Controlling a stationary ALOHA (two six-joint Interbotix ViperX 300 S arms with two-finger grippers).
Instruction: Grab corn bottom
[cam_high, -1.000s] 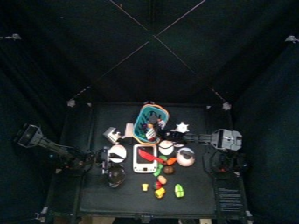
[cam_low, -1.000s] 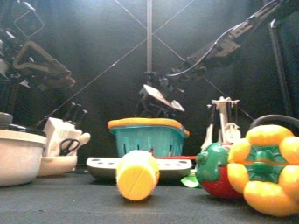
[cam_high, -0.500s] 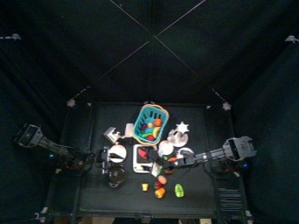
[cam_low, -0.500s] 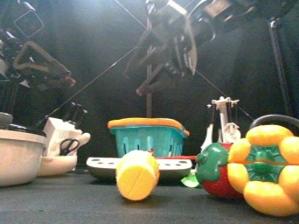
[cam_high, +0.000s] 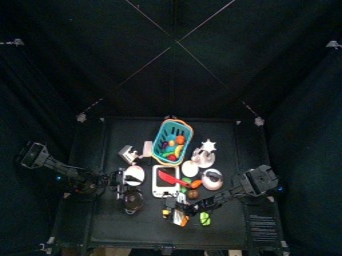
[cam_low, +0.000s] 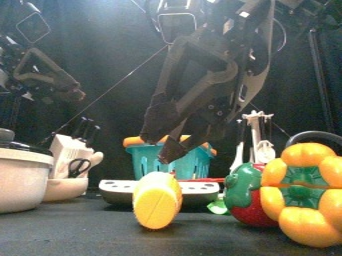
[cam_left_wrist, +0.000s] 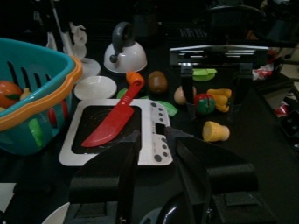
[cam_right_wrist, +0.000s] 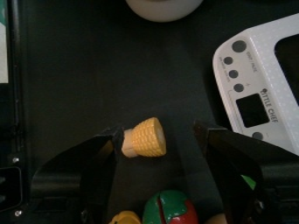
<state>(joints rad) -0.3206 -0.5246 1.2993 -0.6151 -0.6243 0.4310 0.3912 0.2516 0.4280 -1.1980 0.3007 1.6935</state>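
The corn (cam_low: 156, 198) is a small yellow cob piece lying on the table near its front edge; no green part shows on it. In the right wrist view the corn (cam_right_wrist: 145, 138) lies between the two jaws of my right gripper (cam_right_wrist: 158, 142), which stand open on either side of it, not touching it. In the front view the right gripper (cam_low: 167, 135) hangs just above and behind the corn. In the top view it (cam_high: 183, 205) is over the front middle. The corn also shows in the left wrist view (cam_left_wrist: 216, 131). My left gripper (cam_left_wrist: 160, 162) hangs at the table's left side.
A teal basket (cam_high: 174, 140) with toy food stands at the back middle. A white toy cooktop with a red knife (cam_left_wrist: 111, 118) lies beside the corn. A yellow pepper (cam_low: 310, 190), a red and green toy (cam_low: 245, 195) and a bowl (cam_low: 20, 180) crowd the front.
My right arm has swung from the back right forward and down across the table. Its gripper now hangs with open jaws around the corn. The left arm has not moved.
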